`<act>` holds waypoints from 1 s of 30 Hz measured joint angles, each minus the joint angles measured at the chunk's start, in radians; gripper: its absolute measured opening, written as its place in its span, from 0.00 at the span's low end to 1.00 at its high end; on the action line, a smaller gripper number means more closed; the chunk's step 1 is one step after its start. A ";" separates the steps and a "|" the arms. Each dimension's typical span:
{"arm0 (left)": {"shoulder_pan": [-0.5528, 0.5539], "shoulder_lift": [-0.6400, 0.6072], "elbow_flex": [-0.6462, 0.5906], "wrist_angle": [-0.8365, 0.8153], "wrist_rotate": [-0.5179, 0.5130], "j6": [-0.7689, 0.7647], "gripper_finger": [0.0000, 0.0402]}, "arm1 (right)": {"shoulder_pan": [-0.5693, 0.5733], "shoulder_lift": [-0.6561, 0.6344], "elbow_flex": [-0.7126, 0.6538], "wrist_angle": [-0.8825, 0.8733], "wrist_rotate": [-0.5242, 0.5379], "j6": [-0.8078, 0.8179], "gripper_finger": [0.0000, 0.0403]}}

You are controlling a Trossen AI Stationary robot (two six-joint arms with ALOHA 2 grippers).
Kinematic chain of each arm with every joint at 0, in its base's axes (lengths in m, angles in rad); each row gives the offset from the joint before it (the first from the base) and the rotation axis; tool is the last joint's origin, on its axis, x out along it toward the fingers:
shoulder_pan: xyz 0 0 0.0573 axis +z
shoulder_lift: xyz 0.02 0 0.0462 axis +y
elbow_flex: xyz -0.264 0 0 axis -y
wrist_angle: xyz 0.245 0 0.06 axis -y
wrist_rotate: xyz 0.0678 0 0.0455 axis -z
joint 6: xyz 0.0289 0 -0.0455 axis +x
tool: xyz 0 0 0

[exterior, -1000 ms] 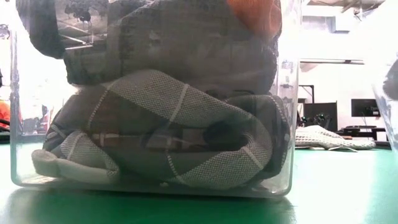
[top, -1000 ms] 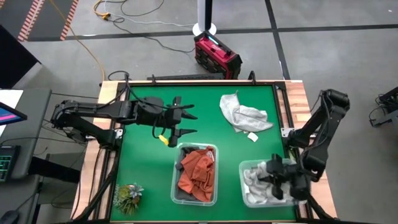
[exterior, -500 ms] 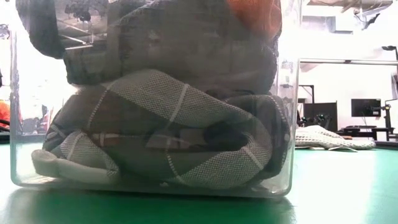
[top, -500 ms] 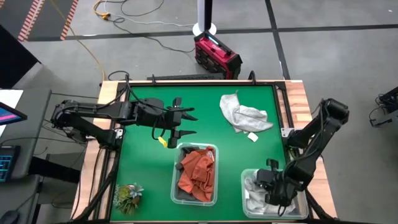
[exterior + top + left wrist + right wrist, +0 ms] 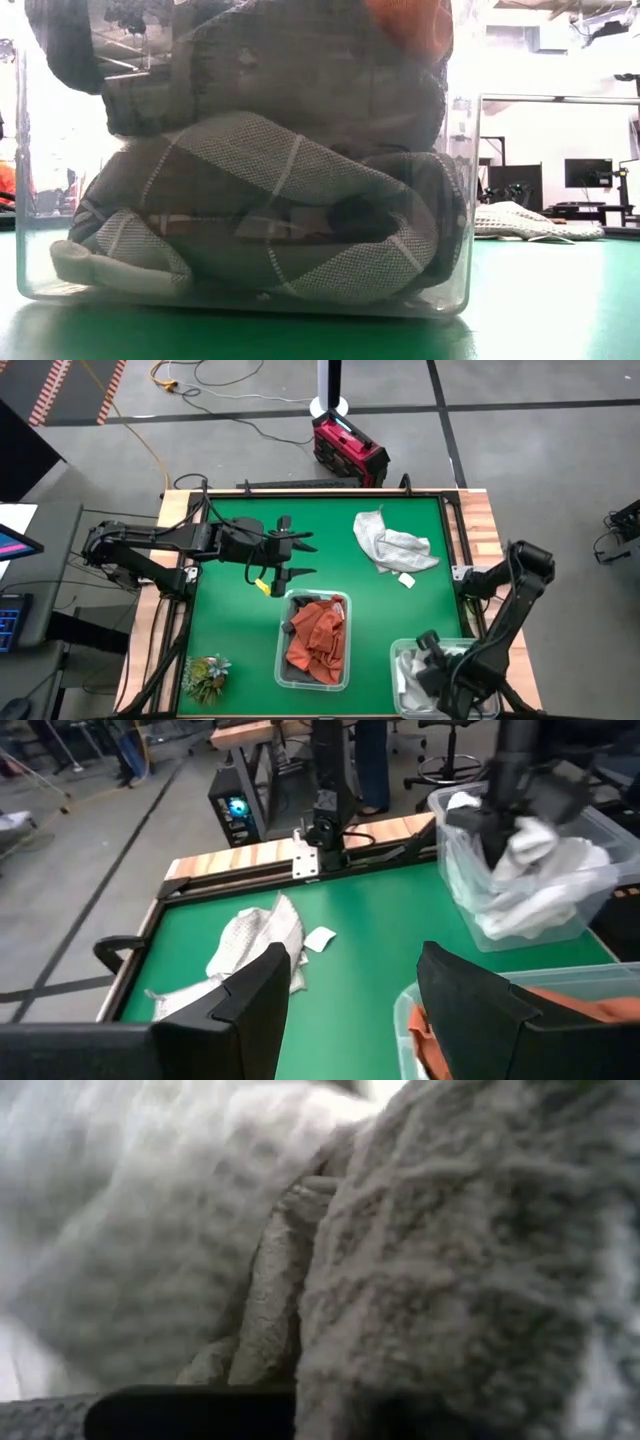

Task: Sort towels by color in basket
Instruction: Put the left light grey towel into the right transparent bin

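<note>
A light grey towel with a white tag lies spread on the green mat toward the far right; it also shows in the left wrist view and the low view. Rust-orange towels fill the middle clear bin. Light grey and white towels sit in the right clear bin. My right gripper is down inside that bin among the cloth. My left gripper hovers open over the mat, left of centre.
The low view is filled by the middle bin's wall, with dark grey checked towels under orange cloth. A green plant tuft sits at the near left corner. A red case stands on the floor beyond the far edge.
My right arm has moved toward the table's near edge and sunk lower into the right bin. The bin itself sits closer to the near edge than a second ago. In the low view a clear shape at the right edge has gone.
</note>
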 joint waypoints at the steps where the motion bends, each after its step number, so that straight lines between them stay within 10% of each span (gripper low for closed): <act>1: 0.000 0.000 0.000 0.000 -0.004 0.001 0.52 | 0.004 0.008 0.021 -0.035 0.000 -0.058 0.11; 19: 0.000 0.000 0.000 -0.018 -0.023 -0.021 0.52 | -0.140 0.035 0.068 0.063 -0.236 -0.703 0.10; 30: 0.000 0.000 0.000 -0.074 -0.048 -0.114 0.52 | -0.042 -0.002 -0.094 0.079 -0.329 -0.645 0.10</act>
